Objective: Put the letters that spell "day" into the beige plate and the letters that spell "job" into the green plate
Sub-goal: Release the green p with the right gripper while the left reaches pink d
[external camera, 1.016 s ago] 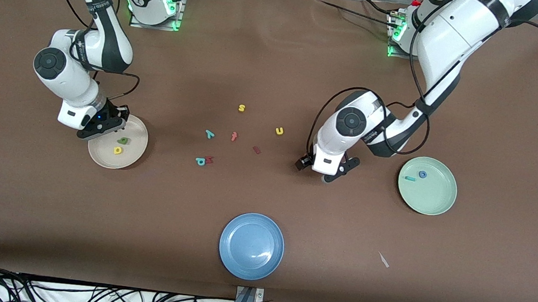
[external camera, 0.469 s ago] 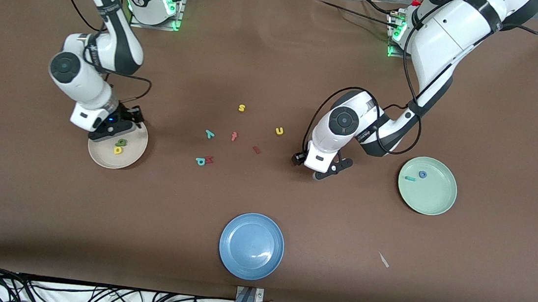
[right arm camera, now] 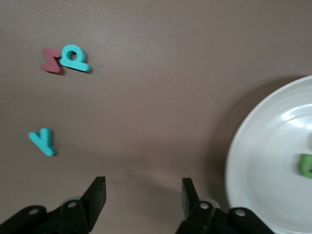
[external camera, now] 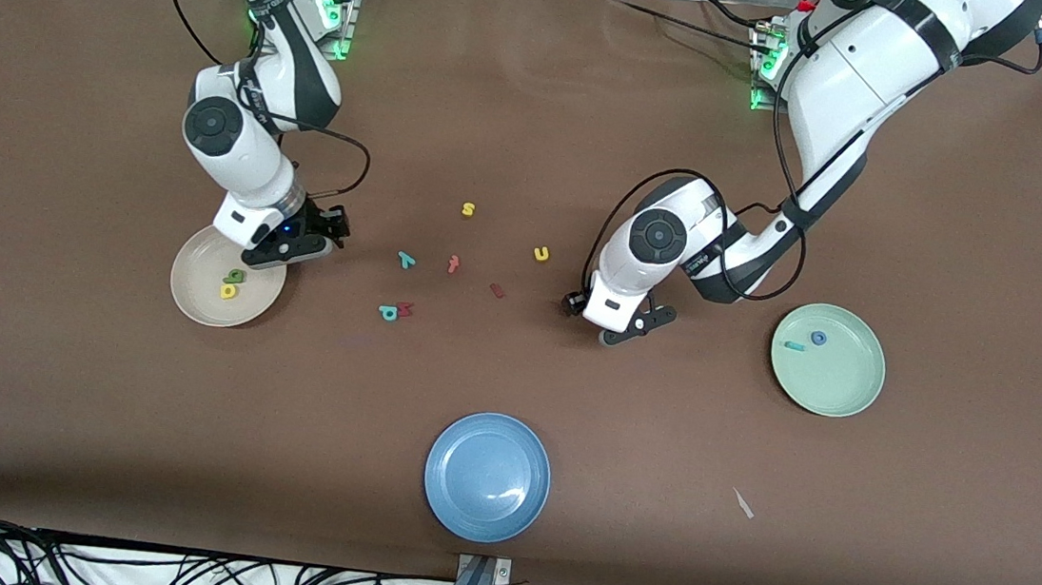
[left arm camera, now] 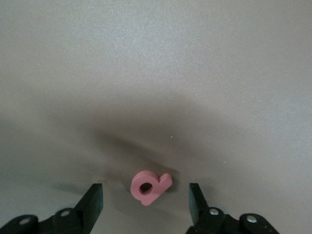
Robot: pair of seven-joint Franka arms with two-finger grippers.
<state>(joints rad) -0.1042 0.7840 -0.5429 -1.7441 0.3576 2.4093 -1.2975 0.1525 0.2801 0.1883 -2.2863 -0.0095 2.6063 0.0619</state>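
The left gripper [left arm camera: 145, 207] hangs low over the brown table [external camera: 782, 165] with its two fingers spread apart and nothing between them but air. The salmon-red "b" [left arm camera: 150, 186] lies flat on the table under that gap, touching neither finger. In the front view this letter is hidden beneath the left arm's wrist.

The right gripper [right arm camera: 141, 200] is over the table just beside the beige plate [external camera: 196, 292], at the plate's rim toward the middle of the table. Its fingers are also apart and empty.

The yellow "a" [external camera: 229, 290] and green "d" [external camera: 236, 277] lie touching in the beige plate. The teal "y" [external camera: 407, 260] lies on bare table toward the middle, well apart from the right gripper. The blue "o" [external camera: 819, 338] and teal "j" [external camera: 794, 346] rest in the green plate [external camera: 841, 395], near the left arm's end.

Loose letters are scattered between the two grippers; bare table surrounds each plate.
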